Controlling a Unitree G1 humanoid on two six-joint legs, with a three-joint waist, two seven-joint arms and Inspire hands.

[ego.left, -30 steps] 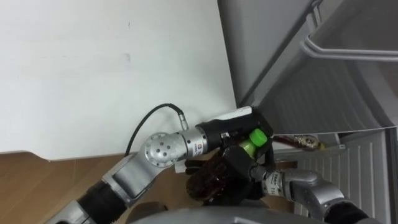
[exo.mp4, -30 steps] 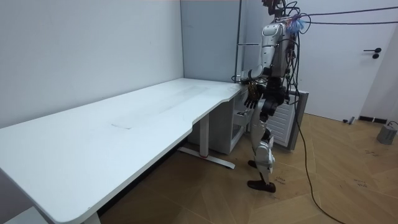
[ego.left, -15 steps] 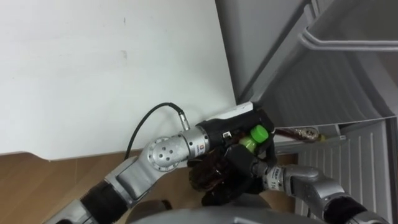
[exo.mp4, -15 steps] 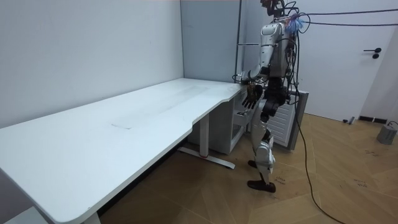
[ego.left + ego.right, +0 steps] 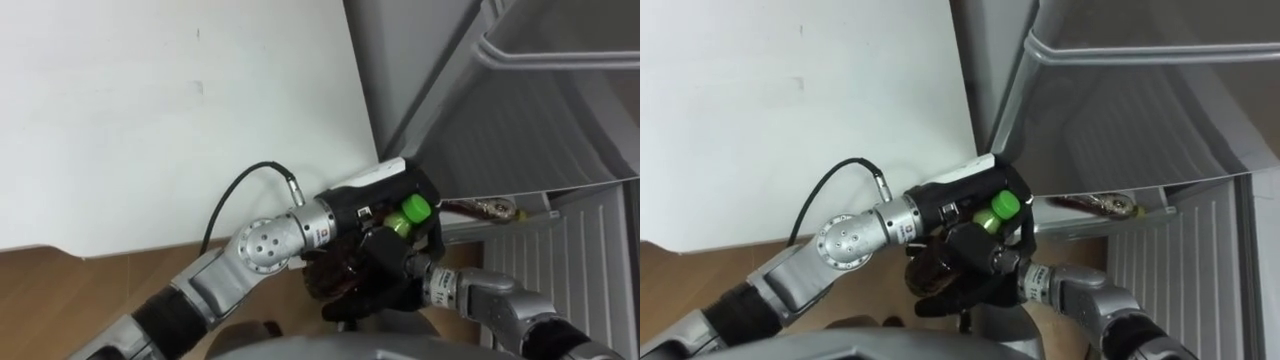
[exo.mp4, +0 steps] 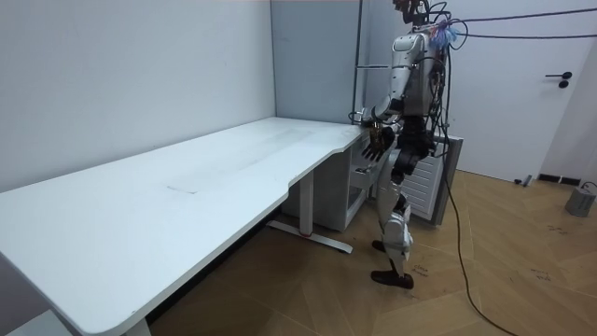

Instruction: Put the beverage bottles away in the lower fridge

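Note:
A drink bottle [image 5: 338, 276] with dark liquid and a green cap [image 5: 416, 209] is held in front of my chest, tilted with the cap toward the fridge. My left hand [image 5: 375, 196] comes in from the lower left and is curled over the bottle near its neck. From the lower right, my right hand [image 5: 388, 282] wraps the bottle's body from below. In the room view I stand upright at the table's far end, facing the grey fridge [image 6: 424, 182], both hands [image 6: 377, 140] raised.
The white table [image 5: 150, 120] spreads across the left side. The fridge's closed grey upper doors with a seam between them lie at the upper right, above a ribbed white panel [image 5: 590, 250]. A small brown and gold item [image 5: 482, 210] lies on a ledge just beyond the cap. Wooden floor [image 5: 60, 300] shows below.
Both hands and the bottle have barely moved. The grip looks unchanged, and I stand in the same spot.

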